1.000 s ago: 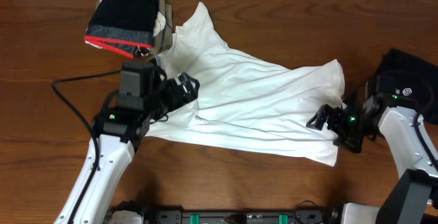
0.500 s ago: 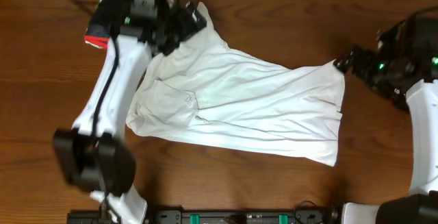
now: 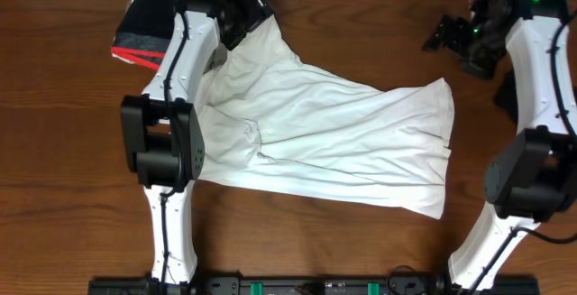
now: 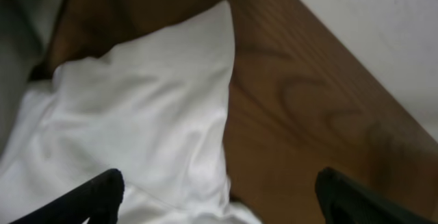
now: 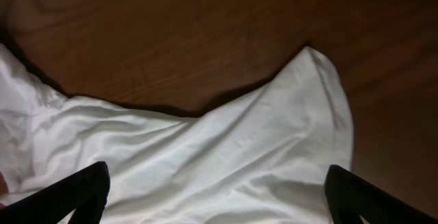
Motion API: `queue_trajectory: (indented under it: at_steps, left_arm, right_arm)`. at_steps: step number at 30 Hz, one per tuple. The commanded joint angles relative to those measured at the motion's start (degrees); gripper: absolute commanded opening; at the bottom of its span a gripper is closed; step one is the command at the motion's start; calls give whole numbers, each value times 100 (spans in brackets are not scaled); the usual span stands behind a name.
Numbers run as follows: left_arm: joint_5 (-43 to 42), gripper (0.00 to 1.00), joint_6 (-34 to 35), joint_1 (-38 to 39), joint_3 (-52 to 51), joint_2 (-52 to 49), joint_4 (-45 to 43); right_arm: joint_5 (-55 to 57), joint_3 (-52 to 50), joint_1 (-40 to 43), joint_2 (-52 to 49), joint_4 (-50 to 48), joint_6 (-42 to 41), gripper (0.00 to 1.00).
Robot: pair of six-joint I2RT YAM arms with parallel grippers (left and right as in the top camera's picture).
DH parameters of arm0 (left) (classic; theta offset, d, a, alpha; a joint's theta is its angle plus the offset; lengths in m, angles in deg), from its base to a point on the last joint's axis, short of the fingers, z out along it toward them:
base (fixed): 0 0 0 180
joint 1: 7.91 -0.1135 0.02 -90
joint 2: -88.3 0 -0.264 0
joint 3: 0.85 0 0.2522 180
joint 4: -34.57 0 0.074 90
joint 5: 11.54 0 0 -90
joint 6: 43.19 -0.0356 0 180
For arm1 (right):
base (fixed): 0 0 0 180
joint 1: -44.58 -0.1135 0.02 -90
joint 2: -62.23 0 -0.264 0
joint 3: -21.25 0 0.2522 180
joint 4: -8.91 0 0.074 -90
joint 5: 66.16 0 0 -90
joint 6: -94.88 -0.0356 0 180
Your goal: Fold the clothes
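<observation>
Both jaws: were spread wide, empty.
White shirt (image 3: 343, 142): long axis ran left-right across surface (image 3: 54, 151).
Nearer: left jaws, over its far-left tip.

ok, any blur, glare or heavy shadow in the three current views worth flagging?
Overhead: sharp and evenly lit, no glare; the white shirt is bright but its wrinkles still show. Left wrist: soft all over, with the shirt's edge and the fingers blurred. Right wrist: mildly soft, folds readable, and a dark shadow lies under the shirt's edge on the table.
</observation>
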Motion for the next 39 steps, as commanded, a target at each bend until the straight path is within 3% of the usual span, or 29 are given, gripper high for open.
queue_trajectory:
  at_steps: [1,6,16,39]
  left_arm:
    - [68,89,160,48,173,-133,-205]
    - [588,89,-28,262,175,-289,-280]
    - [1958,89,-1034,678,640,-289,251]
    - [2658,90,-1408,769,638,-1001,-289]
  right_arm:
    - [295,219,-92,-35,68,87,99]
    - [1036,219,-116,-35,245,90,99]
    - [1095,195,-116,-39,352,260,99]
    - [1095,-55,-127,-55,516,280,99]
